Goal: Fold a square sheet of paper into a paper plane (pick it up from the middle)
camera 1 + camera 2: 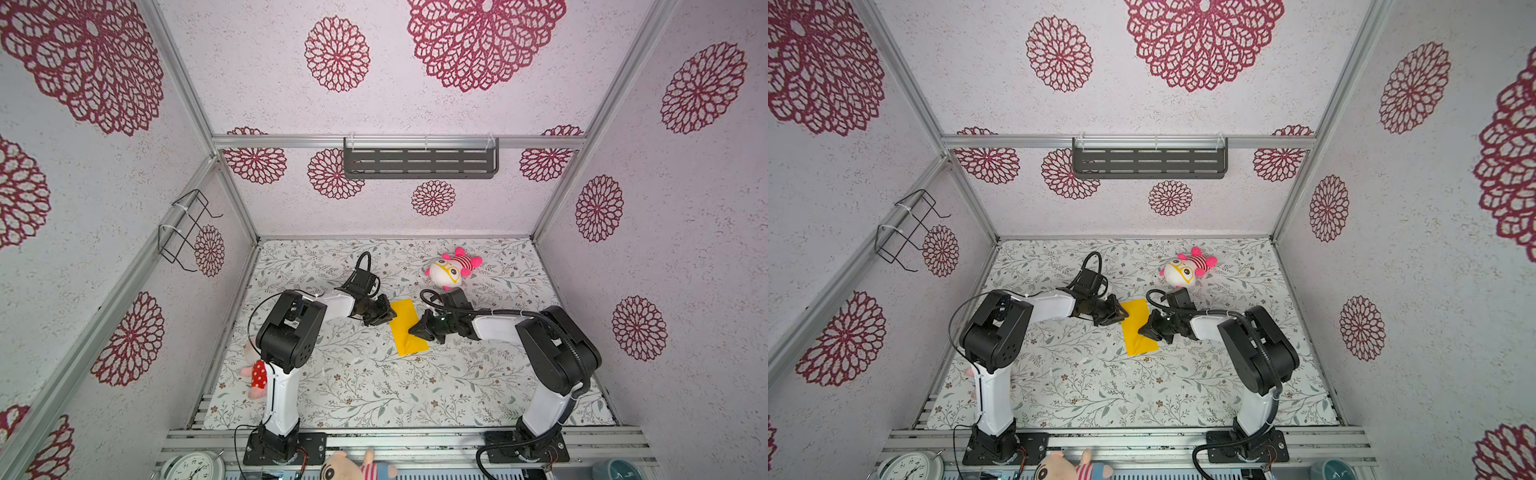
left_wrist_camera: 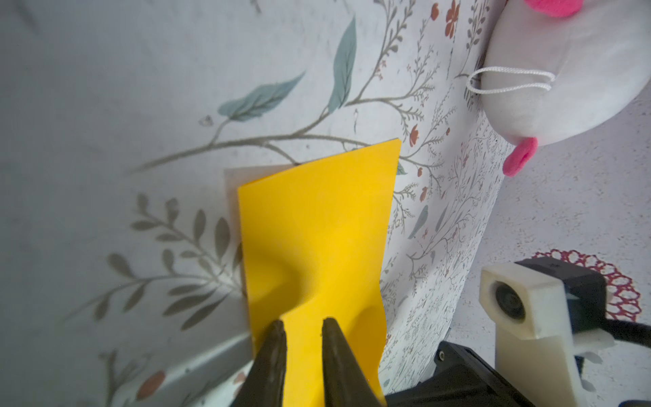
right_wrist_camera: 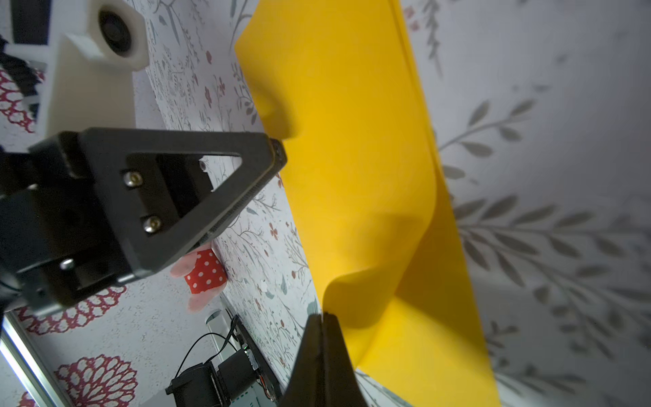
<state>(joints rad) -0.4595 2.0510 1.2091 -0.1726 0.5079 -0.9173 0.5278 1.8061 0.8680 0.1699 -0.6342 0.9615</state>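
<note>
so the square sheet of paper looks halved once (nose folds not yet done); right gripper pinched shut on the edge at its tips; left gripper opposite, slightly open.

No legible text (clock numerals too small)

Front of table open. Plush toy blocks back right. Left gripper and right gripper flank paper sheet at centre, little room between.
</note>
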